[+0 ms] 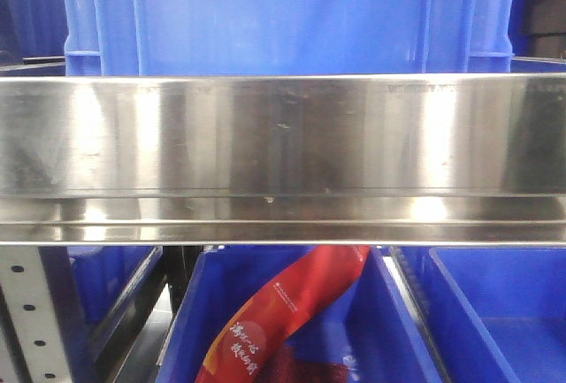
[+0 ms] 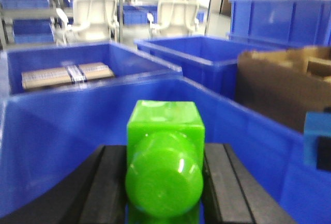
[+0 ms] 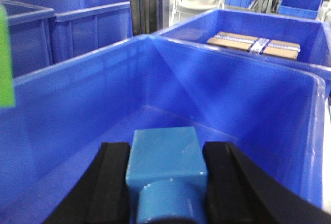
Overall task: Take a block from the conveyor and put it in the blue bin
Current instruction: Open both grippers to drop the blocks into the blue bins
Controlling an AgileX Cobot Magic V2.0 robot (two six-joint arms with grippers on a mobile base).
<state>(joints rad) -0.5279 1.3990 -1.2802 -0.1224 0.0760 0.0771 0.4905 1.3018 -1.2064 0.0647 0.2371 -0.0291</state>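
A green block (image 2: 165, 123) with a round knob facing the camera sits between the black fingers (image 2: 111, 182) of my left gripper (image 2: 165, 154), which is shut on it above the inside of a blue bin (image 2: 57, 131). In the right wrist view a light blue block (image 3: 164, 154) is clamped the same way in my right gripper (image 3: 165, 157), over the floor of the blue bin (image 3: 103, 94). Each wrist view catches the other block at its edge: light blue (image 2: 316, 131) on the right, green (image 3: 6, 58) on the left. The conveyor is out of view.
More blue bins (image 2: 191, 58) stand around, one holding a strapped flat bundle (image 2: 67, 75). An open cardboard box (image 2: 282, 84) is at the right. In the front view a steel beam (image 1: 283, 135) fills the middle, with a red packet (image 1: 283, 312) in a lower bin.
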